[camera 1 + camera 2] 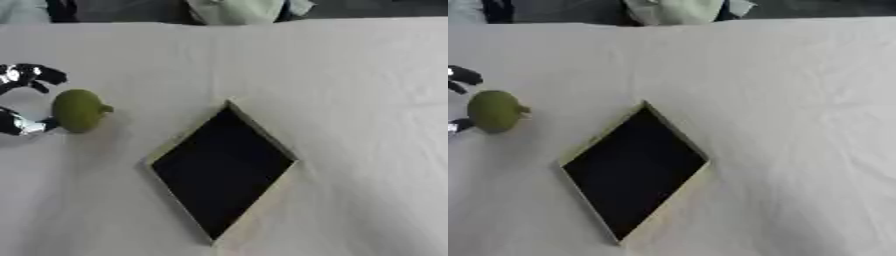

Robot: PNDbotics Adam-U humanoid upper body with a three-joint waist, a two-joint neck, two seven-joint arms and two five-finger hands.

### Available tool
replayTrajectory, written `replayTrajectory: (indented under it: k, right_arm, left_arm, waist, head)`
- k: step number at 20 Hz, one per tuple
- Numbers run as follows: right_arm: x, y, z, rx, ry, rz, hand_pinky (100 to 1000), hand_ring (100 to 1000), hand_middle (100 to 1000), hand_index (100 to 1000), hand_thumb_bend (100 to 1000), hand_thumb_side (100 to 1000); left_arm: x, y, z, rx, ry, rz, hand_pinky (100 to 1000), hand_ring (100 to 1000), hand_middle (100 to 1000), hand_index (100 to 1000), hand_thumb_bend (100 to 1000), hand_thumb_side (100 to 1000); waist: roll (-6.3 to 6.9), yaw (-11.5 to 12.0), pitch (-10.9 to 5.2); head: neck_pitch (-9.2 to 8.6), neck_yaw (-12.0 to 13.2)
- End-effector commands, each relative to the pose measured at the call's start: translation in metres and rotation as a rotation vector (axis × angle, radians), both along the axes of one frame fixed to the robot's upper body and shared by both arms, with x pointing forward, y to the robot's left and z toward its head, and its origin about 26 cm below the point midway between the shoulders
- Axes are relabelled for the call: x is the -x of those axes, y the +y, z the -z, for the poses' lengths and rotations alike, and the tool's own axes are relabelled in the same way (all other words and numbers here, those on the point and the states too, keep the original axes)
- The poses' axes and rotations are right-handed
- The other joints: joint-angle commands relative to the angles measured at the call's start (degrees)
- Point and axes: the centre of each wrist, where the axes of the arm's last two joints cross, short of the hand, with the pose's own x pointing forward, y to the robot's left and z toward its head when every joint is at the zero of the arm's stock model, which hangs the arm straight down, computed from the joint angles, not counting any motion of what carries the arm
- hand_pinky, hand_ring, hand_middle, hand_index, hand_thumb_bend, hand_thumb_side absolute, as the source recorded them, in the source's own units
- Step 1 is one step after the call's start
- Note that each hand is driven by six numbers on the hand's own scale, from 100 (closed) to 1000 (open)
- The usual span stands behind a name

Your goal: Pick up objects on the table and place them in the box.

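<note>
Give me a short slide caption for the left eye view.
Robot's left hand reaches for a green fruit beside an open dark box on the white table.

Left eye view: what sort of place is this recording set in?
Probably a lab or demo tabletop: a table under a plain white cloth, one dark-lined box, a single green fruit-like object by the left hand.

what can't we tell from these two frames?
- Left hand: mostly cut off by the left edge in both views; contact with the green fruit unclear.
- Right hand: in neither view.
- Box: inside reads plain black; contents and depth unclear.
- Far edge: cloth shapes cropped by the top.
</note>
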Motion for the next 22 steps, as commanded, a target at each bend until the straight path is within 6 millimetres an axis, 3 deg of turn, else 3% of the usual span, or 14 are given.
replayTrajectory:
  k: [1,14,17,18,20,22]
  right_arm:
    - [0.004,0.002,-0.009,0.015,-0.031,-0.013,842,820,487,689,100,210]
    - [0.004,0.002,-0.007,0.009,-0.022,-0.017,845,828,485,689,100,230]
    - [0.004,0.003,-0.007,0.01,-0.02,-0.021,845,828,484,689,100,231]
    - [0.004,0.003,-0.007,0.01,-0.02,-0.021,846,829,484,689,100,231]
    - [0.004,0.003,-0.007,0.01,-0.019,-0.02,846,830,484,689,100,235]
    - [0.004,0.003,-0.006,0.01,-0.017,-0.019,846,831,484,689,100,236]
  left_arm:
    - [-0.004,0.0,-0.011,-0.275,0.008,0.306,815,888,825,915,496,129]
    - [-0.018,-0.023,-0.01,-0.291,-0.077,0.259,790,861,787,904,464,100]
    - [-0.021,-0.029,-0.004,-0.272,-0.084,0.238,715,799,700,873,371,100]
    - [-0.022,-0.03,-0.002,-0.259,-0.087,0.229,629,713,600,813,286,100]
    - [-0.022,-0.03,-0.001,-0.232,-0.104,0.213,482,577,486,695,199,100]
    - [-0.021,-0.03,-0.004,-0.203,-0.14,0.203,400,519,441,634,167,100]
  waist:
    - [0.01,-0.1,-1.2]
    - [-0.25,-0.2,-1.02]
    - [-0.32,-0.3,-0.94]
    - [-0.33,-0.4,-0.92]
    - [-0.3,-0.4,-0.9]
    - [-0.22,-0.3,-0.93]
  head:
    - [-0.34,0.2]
    - [-0.49,0.3]
    - [-0.43,0.4]
    - [-0.37,0.4]
    - [-0.31,0.4]
    - [-0.25,0.3]
